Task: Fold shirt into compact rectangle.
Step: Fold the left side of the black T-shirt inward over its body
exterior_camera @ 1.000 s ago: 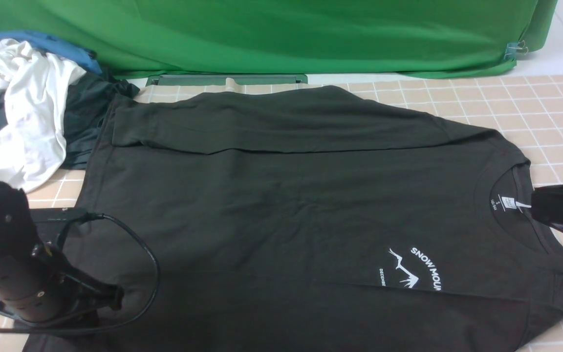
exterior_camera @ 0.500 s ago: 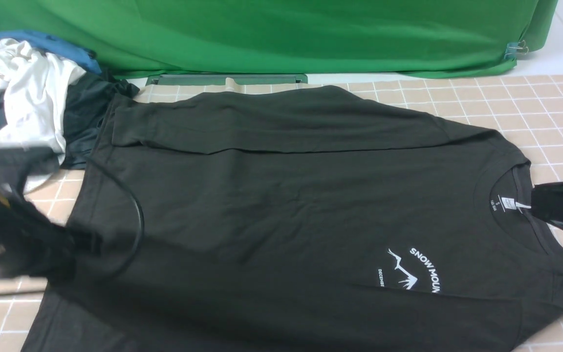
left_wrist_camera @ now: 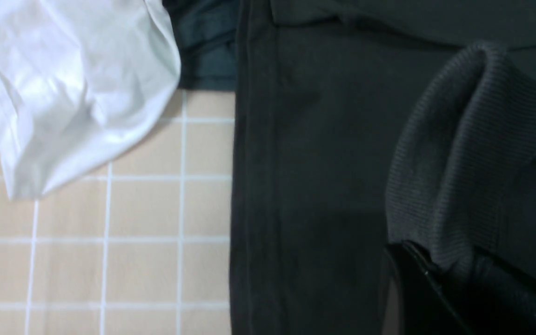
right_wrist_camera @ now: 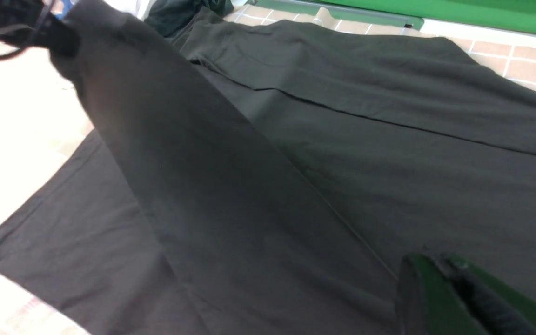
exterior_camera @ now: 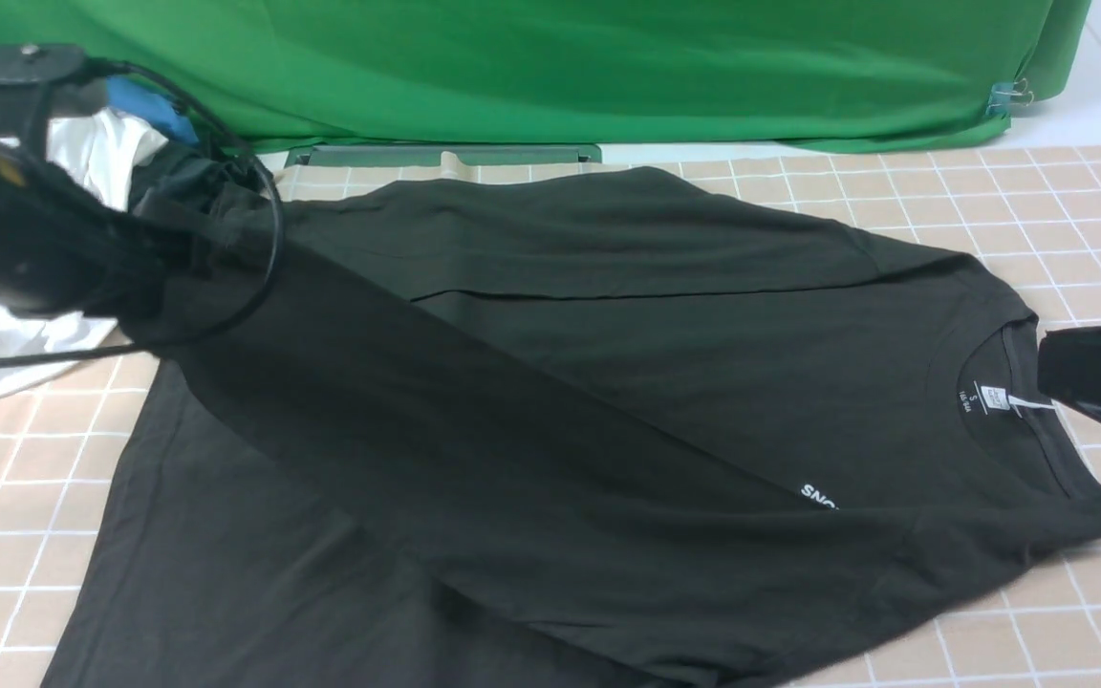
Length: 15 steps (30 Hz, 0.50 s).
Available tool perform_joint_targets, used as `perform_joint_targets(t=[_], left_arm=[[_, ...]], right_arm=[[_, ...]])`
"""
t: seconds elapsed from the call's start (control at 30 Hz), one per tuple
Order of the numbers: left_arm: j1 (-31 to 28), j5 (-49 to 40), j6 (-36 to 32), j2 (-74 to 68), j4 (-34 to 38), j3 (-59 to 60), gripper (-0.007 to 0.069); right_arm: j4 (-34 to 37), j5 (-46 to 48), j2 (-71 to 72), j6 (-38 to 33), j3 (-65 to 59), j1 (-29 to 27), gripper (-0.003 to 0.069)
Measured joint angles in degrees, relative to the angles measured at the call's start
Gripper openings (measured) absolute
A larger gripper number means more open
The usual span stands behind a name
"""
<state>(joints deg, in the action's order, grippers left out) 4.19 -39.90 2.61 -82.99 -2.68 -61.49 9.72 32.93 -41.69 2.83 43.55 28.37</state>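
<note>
Where the tile-patterned counter [exterior_camera: 1038, 201] meets a green backdrop cloth [exterior_camera: 560, 67], the black shirt [exterior_camera: 608, 382] lies spread across the middle of the surface, its collar [exterior_camera: 942, 382] toward the robot's right and its hem toward the left. The far sleeve [exterior_camera: 560, 239] is folded flat along the far edge of the body. The near sleeve [exterior_camera: 474, 420] is drawn up off the counter as a taut diagonal band, running from the near right shoulder across the chest to the far left, so that it covers all but the first letters of the white print [exterior_camera: 818, 495]. The left hand [exterior_camera: 163, 263], raised above the far left corner of the garment, pinches the ribbed cuff [left_wrist_camera: 458, 153] of this sleeve between its fingers. The right hand [exterior_camera: 1052, 382] hovers high above the counter, at the robot's right, with its fingers pressed together; whether cloth is caught between them cannot be told. A white garment [exterior_camera: 6, 344] and a smaller dark grey one [left_wrist_camera: 203, 46] lie heaped at the far left, beside the shirt's hem.
</note>
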Motion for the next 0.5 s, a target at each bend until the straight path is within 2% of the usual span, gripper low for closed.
perform_joint_targets(t=[0.37, 0.5], left_arm=[[0.00, 8.83, 0.05, -10.53, -7.90, -0.26, 0.0079], [0.00, 9.02, 2.52, -14.54, -10.24, -0.26, 0.0146]], right_arm=[[0.00, 0.00, 0.00, 0.00, 0.00, 0.00, 0.0059], [0.00, 0.00, 0.00, 0.00, 0.00, 0.00, 0.0069]])
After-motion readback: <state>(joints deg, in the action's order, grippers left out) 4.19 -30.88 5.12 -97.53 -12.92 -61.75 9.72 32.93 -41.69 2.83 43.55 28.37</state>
